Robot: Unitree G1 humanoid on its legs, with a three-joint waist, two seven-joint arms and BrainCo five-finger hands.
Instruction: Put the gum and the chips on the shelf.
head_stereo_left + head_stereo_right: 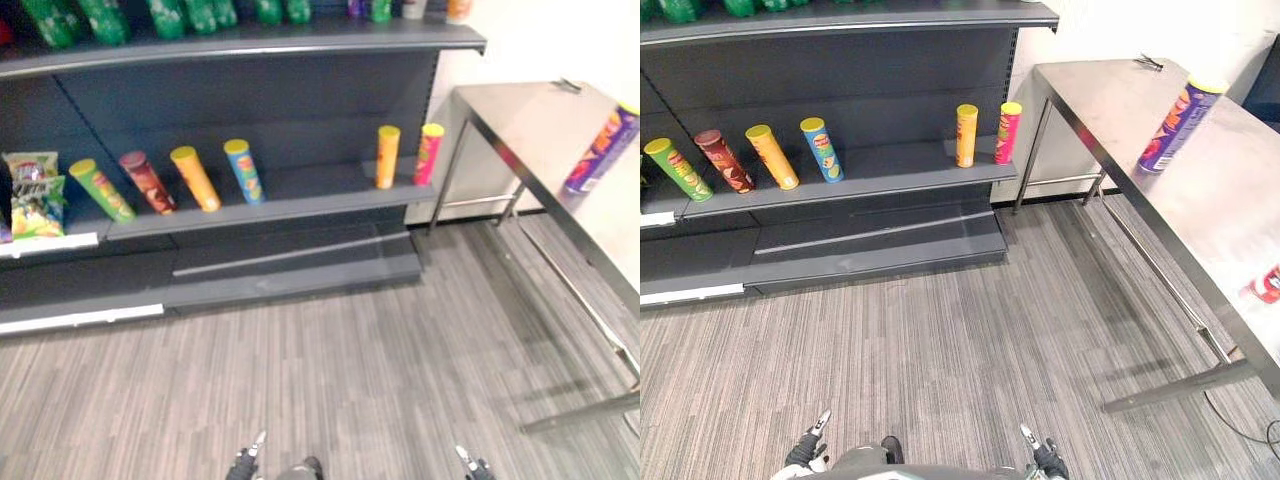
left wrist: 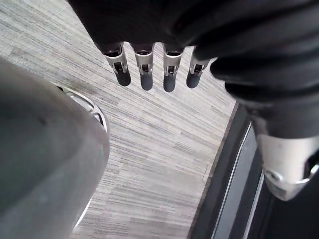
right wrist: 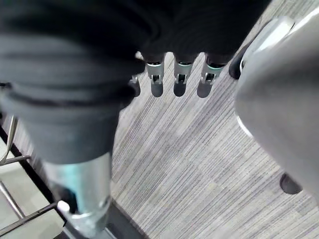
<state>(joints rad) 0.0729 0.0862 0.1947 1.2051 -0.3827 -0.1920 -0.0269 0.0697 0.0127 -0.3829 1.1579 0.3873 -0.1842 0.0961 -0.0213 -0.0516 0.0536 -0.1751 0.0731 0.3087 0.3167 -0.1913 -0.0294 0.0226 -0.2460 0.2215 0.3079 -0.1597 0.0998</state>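
left robot hand (image 2: 144, 69): fingers straight, hanging down over the floor (image 1: 940, 350), nothing in it. right robot hand (image 3: 180, 82): same, released, holds nothing. Both are low & well apart from the desk (image 1: 1110, 100), off its long edge on the side toward the shelf (image 1: 890, 172). The right one is nearer the desk.

Chips = purple can (image 1: 1175, 128) w/ yellow lid, upright on the desk toward its far end, close to the long edge on the shelf side, nothing touching it. Long axis vertical, so a sideways wrap round the tube looks the fit, not a grab from the top. From the right robot hand it lies higher, fwd & out to the right, across the desk's long edge. From the left robot hand it's further off & the reach would cross the body. Right arm = the obvious pick, imo.

Gum = prob. the small red item (image 1: 1267, 284) on the desk's near part, cut by the view edge. Can't tell for sure what it is or how it lies.

The shelf stands off the desk's far end, to its left. It carries a row of cans (image 1: 772, 157), w/ a gap btw the blue can (image 1: 822, 150) & the yellow-orange can (image 1: 966, 135) nearer the desk. Room there for the purple can, I'd say.

Task not begun: both items on the desk, neither lifted. The robot prob. has to close on the desk first.
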